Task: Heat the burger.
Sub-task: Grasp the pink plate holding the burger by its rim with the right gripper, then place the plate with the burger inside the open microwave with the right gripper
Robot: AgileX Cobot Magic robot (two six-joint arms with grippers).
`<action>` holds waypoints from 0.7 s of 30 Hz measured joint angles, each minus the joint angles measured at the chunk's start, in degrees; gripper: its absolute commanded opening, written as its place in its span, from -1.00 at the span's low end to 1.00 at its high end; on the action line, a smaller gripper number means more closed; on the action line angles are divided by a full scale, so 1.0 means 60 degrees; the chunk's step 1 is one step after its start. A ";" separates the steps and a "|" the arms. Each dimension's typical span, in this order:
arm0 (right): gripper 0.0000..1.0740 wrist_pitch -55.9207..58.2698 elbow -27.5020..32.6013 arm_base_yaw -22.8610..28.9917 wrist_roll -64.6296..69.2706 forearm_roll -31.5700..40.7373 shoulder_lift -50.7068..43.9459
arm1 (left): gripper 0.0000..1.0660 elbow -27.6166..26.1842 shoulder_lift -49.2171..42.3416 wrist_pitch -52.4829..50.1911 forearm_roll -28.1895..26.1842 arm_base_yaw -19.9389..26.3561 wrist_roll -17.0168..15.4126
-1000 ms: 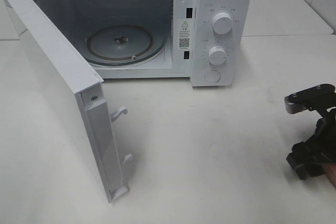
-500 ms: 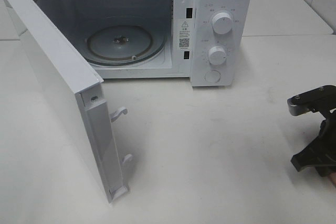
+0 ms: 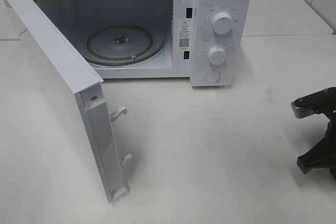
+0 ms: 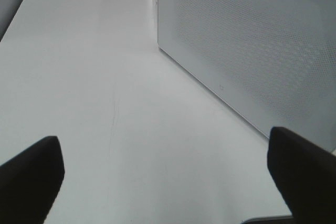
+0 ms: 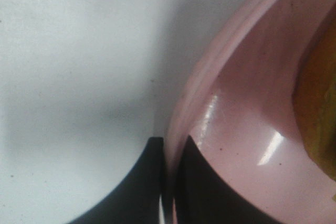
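Observation:
The burger point(image 5: 317, 108) shows only as a golden-brown edge in the right wrist view, lying on a pink round plate point(image 5: 252, 103). My right gripper point(image 5: 169, 182) is shut on the plate's rim, one dark finger point(image 5: 142, 187) outside and one inside. In the exterior high view the right gripper point(image 3: 320, 140) is at the table's far right edge; plate and burger are out of that view. The white microwave point(image 3: 220, 24) stands at the back with its door point(image 3: 58, 77) swung wide open and its glass turntable point(image 3: 121, 43) bare. My left gripper point(image 4: 168, 182) is open and holds nothing.
The open door juts forward over the table's left half, its latch hooks point(image 3: 119, 113) pointing right. The left wrist view shows the door's outer perforated face point(image 4: 252, 51) close by. White table point(image 3: 210, 145) lies between the microwave and the right gripper.
My right gripper has drifted to the right and slightly down, further past the edge of the exterior high view. The microwave and its door have not moved.

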 measured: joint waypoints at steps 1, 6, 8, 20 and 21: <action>-1.00 0.0124 -0.0029 0.0105 0.0057 -0.0086 0.0000 | 0.83 0.0000 0.0000 0.0000 0.0000 0.0000 0.0000; -1.00 0.0611 -0.0048 0.0621 0.0516 -0.0449 0.0010 | 0.83 0.0000 0.0000 0.0000 0.0000 0.0000 0.0000; -1.00 0.0764 -0.0048 0.0793 0.0697 -0.0563 0.0010 | 0.83 0.0000 0.0000 0.0000 0.0000 0.0000 0.0000; -1.00 0.1499 -0.0048 0.1537 0.0964 -0.0735 0.0010 | 0.83 0.0000 0.0000 0.0000 0.0000 0.0000 0.0000; -1.00 0.1633 -0.0048 0.1642 0.1012 -0.0764 0.0010 | 0.83 0.0000 0.0000 0.0000 0.0000 0.0000 0.0000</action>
